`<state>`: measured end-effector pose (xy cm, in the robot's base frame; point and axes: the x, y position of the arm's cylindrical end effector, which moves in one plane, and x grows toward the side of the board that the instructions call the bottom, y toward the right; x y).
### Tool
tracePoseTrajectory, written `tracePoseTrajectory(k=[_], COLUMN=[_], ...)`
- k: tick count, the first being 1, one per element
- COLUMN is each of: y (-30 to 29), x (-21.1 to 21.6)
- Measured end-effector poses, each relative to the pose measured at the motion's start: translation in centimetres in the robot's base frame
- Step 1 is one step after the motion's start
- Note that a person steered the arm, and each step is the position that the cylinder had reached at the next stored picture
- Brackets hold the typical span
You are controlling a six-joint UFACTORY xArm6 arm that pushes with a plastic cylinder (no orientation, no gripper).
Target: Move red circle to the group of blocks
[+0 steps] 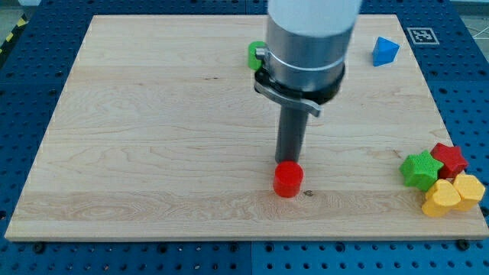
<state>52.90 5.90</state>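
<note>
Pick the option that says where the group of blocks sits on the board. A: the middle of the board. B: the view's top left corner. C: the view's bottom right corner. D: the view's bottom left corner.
C: the green star, red star and two yellow blocks cluster at the view's bottom right, far from the red circle.
</note>
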Motion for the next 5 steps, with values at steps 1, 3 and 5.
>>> tracePoseTrajectory(k=[1,3,5], y=[0.2,-3.9,-7.3], x=[-1.1,-3.2,0.8])
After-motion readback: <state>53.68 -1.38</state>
